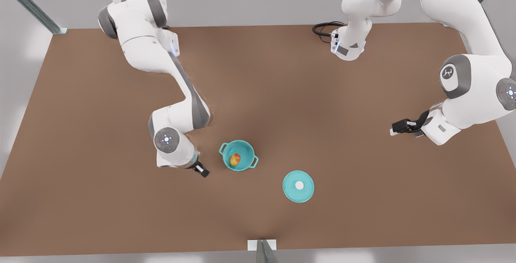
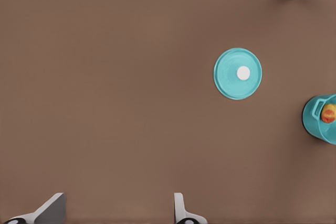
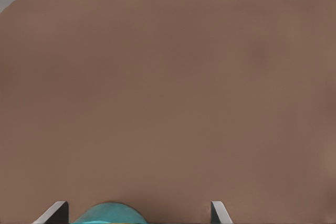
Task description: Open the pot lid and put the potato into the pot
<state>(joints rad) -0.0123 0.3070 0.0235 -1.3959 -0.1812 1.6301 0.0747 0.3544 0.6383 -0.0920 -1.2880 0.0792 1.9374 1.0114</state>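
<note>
Front view: potato inside pot; lid beside; both claws spread.

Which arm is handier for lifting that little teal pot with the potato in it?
The right pincer, open, sits beside the round teal two-handled pot; the left pincer waits far off, beyond the flat teal lid.

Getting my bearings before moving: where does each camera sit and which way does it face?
Front view: overhead, looking down on table, pot lid and pot; both arms show.
Left wrist view: high, facing down at pot lid and pot; open left gripper shows.
Right wrist view: low, facing table; open right gripper shows, pot edge between its fingers.
Shared: all three show the pot.
</note>
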